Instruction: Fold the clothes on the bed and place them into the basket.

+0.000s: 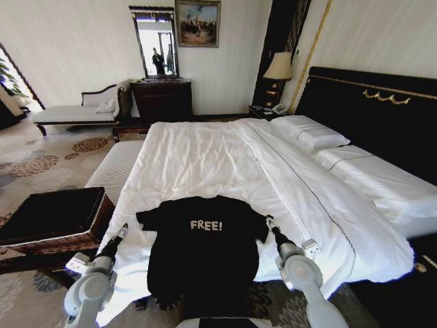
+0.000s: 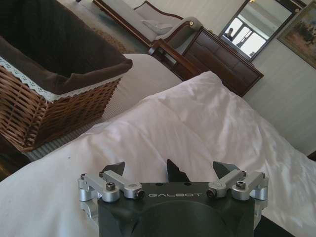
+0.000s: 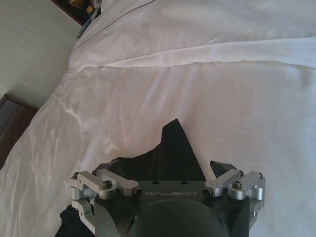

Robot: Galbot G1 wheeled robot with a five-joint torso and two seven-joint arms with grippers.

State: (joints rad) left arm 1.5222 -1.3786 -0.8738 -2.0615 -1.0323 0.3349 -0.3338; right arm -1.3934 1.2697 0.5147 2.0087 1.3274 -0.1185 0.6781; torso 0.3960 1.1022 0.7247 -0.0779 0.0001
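Dark wood dresser stands against the far wall. Mirror and framed painting hang above it; pale chaise lounge sits to its left, table lamp to its right

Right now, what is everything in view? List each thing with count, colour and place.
top: one, black with white FREE! lettering, spread flat at the bed's near edge.
bed: one, white sheets, black gold-trimmed headboard on the right.
pillows: two, white, against the headboard.
basket: one, brown wicker with dark lining, left of the bed.
bench: one, white, along the bed's left side.
chaise: one, pale, far left.
dresser: one, dark wood, under a mirror.
lamp: one, cream shade, on the nightstand.
left hand: open, over the top's left sleeve.
right hand: open, over the right sleeve.
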